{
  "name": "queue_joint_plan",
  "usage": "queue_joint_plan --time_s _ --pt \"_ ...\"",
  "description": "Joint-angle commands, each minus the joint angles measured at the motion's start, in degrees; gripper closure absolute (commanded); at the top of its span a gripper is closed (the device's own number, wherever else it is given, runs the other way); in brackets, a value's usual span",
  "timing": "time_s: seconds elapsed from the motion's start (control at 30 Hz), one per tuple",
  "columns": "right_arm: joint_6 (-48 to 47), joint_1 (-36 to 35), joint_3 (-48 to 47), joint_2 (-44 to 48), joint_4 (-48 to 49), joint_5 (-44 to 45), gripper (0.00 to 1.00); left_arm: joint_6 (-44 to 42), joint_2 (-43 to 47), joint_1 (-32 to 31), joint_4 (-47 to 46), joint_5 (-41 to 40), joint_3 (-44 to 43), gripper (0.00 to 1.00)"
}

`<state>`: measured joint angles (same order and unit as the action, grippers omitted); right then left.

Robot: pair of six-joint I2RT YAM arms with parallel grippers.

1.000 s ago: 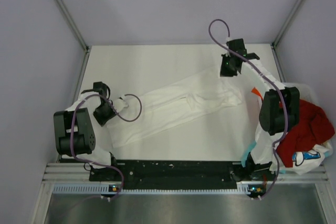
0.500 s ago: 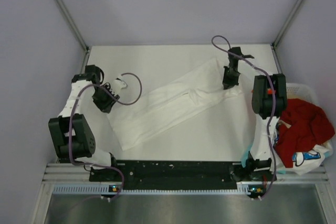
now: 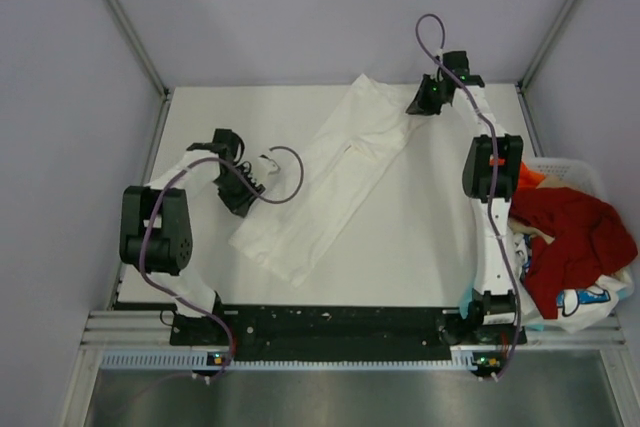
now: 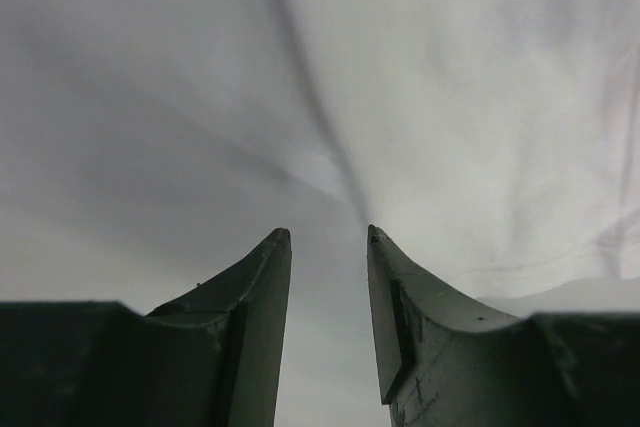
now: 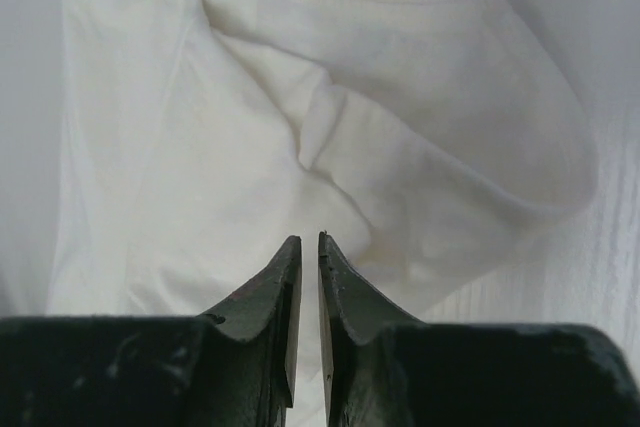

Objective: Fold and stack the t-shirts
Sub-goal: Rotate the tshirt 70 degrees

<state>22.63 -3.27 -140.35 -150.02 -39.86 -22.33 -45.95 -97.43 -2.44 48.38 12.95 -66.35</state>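
Observation:
A white t-shirt, no print showing, lies stretched in a long diagonal band from the near left to the far middle of the table. My left gripper is at the shirt's near-left edge. In the left wrist view its jaws stand a little apart with bare table between them, and creases run in to the tips. My right gripper is at the shirt's far end. In the right wrist view its jaws are just opening above the cloth.
A white lattice basket stands at the right edge. It holds a red tee, a white tee with a blue graphic and a bit of orange cloth. Grey walls and frame posts ring the table.
Both grippers swung the shirt round. The right gripper carried its end toward the far wall. The left gripper moved right, and the near end of the shirt slid right with it.

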Motion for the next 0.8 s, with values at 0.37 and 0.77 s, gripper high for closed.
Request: queue_joint_plan --time_s 0.37,0.77 --pt "1.26 0.37 24.53 16.27 5.05 -4.90 0.84 -4.14 -1.63 -8.02 0.91 2.59 11.94 0.60" --pt "21.73 0.37 3.08 -3.44 18.65 -9.31 0.84 -6.43 4.26 -24.09 7.52 21.05 12.22 0.58"
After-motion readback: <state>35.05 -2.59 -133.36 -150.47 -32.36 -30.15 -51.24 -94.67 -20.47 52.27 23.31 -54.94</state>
